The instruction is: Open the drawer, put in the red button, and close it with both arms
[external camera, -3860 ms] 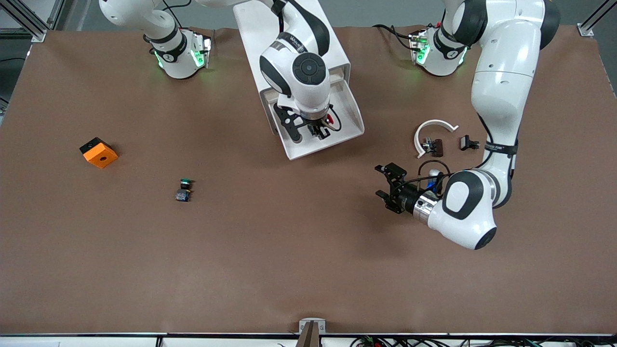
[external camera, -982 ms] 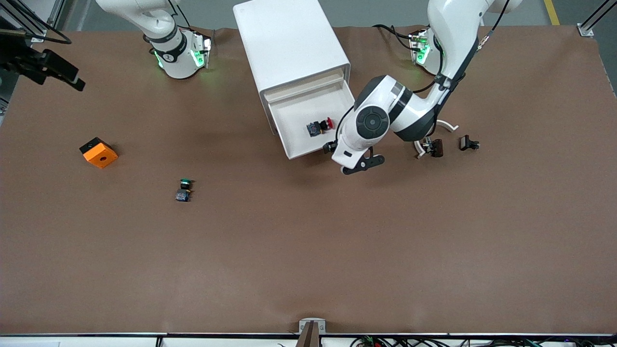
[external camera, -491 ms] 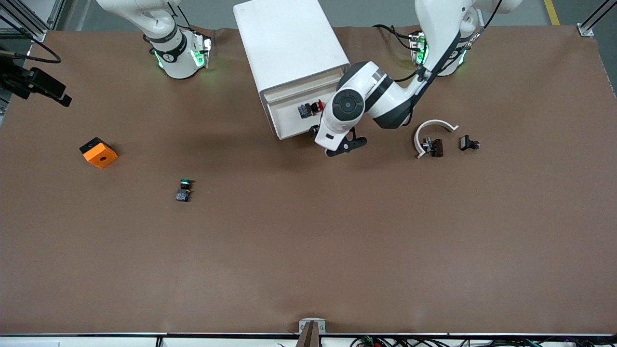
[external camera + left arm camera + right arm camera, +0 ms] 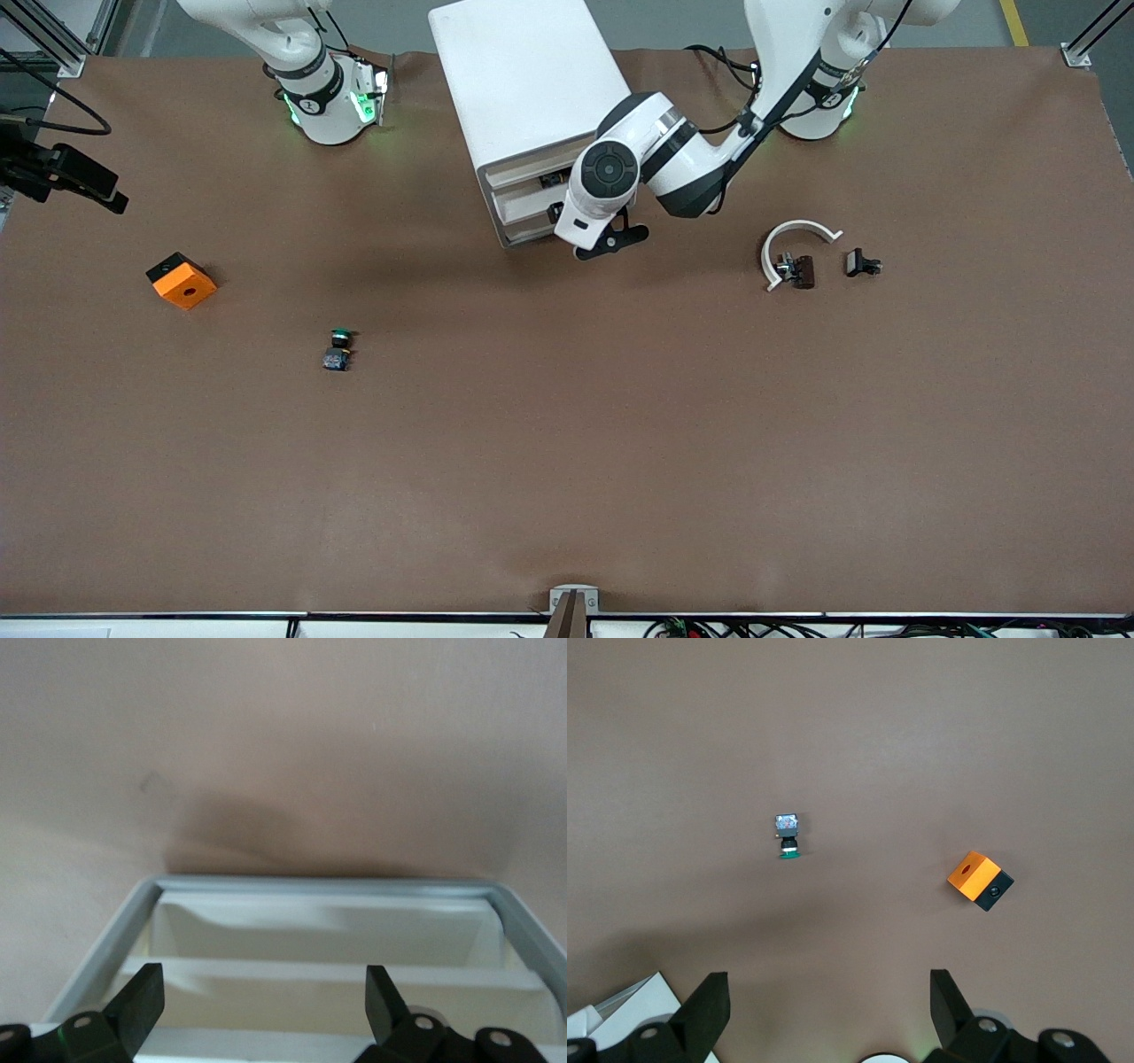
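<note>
The white cabinet point(image 4: 532, 80) stands between the arm bases. Its top drawer point(image 4: 523, 226) is pushed almost fully in, leaving a narrow gap. In that gap only the dark body of the red button point(image 4: 551, 180) shows; its cap is hidden by the left arm's wrist. My left gripper point(image 4: 563, 215) is against the drawer's front, mostly hidden under its own wrist. In the left wrist view it point(image 4: 263, 992) is open, with the drawer fronts point(image 4: 328, 970) close before it. My right gripper point(image 4: 97, 190) is raised at the table edge at the right arm's end, open and empty point(image 4: 830, 992).
A green-capped button point(image 4: 338, 348) point(image 4: 787, 835) and an orange cube point(image 4: 181, 280) point(image 4: 979, 880) lie toward the right arm's end. A white curved part point(image 4: 797, 232) and two small dark parts point(image 4: 802, 270) point(image 4: 861, 263) lie toward the left arm's end.
The right arm has left the drawer and drawn back to the table edge. The left gripper has pushed the drawer from wide open to nearly shut, carrying the red button inside.
</note>
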Motion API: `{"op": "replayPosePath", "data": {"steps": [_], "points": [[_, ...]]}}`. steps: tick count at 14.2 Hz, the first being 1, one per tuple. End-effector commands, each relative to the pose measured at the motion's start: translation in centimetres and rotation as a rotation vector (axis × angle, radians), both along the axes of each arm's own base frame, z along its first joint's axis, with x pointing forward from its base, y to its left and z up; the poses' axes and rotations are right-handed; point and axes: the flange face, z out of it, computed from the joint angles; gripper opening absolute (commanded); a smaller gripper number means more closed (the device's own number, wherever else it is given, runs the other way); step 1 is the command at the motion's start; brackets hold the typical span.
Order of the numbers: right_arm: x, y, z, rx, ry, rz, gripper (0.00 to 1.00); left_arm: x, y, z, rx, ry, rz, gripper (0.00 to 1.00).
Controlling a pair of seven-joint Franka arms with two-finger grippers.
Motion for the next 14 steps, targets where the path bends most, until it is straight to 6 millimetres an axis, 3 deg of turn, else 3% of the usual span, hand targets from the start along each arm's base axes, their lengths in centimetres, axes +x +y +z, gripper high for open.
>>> {"op": "replayPosePath", "data": {"steps": [1, 4, 7, 10, 12, 14], "points": [[0.2, -0.6, 0.9, -0.023, -0.015, -0.001, 1.0, -1.6, -1.2, 0.5, -0.005, 0.02, 0.009, 1.0], [0.3, -0.4, 0.9, -0.021, -0.015, 0.004, 1.0, -2.3, -1.9, 0.6, -0.004, 0.018, 0.002, 1.0], [0.3, -0.3, 1.0, -0.02, -0.017, 0.009, 1.0, 1.0, -0.6, 1.5, -0.015, -0.015, 0.045, 1.0], [0.3, -0.3, 1.2, -0.014, -0.022, 0.012, 1.0, 9.4, 3.9, 4.4, -0.044, -0.097, 0.165, 1.0], [0.3, -0.2, 1.2, -0.005, -0.023, 0.013, 1.0, 14.7, 8.3, 6.8, -0.013, -0.193, 0.203, 1.0], [0.4, 0.2, 1.0, -0.006, -0.02, 0.021, 1.0, 18.7, 12.9, 9.2, 0.009, -0.229, 0.264, 1.0]]}}
